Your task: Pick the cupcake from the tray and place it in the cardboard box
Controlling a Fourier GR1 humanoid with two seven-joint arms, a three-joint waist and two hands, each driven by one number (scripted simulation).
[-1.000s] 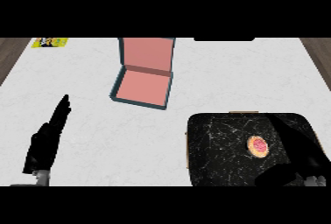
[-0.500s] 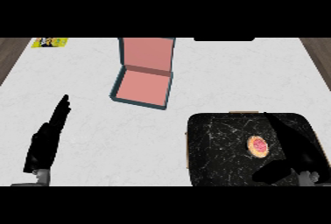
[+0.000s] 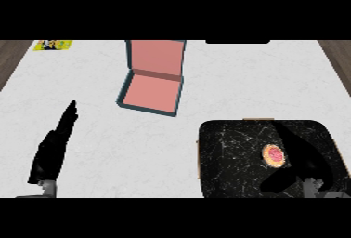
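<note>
Two hands: right hand (image 3: 302, 158) over tray (image 3: 233, 158), fingers straight, just beside cupcake (image 3: 274, 155) lying on tray. Left hand (image 3: 55, 144) rests, fingers straight together. Cardboard box (image 3: 152, 90) open, well apart.

The right hand (image 3: 302, 155) lies over the tray (image 3: 226, 162), fingers straight and pointing away from the robot, its wrist at the tray's near edge. The left hand (image 3: 55, 144) rests well left of the tray, fingers straight.
</note>
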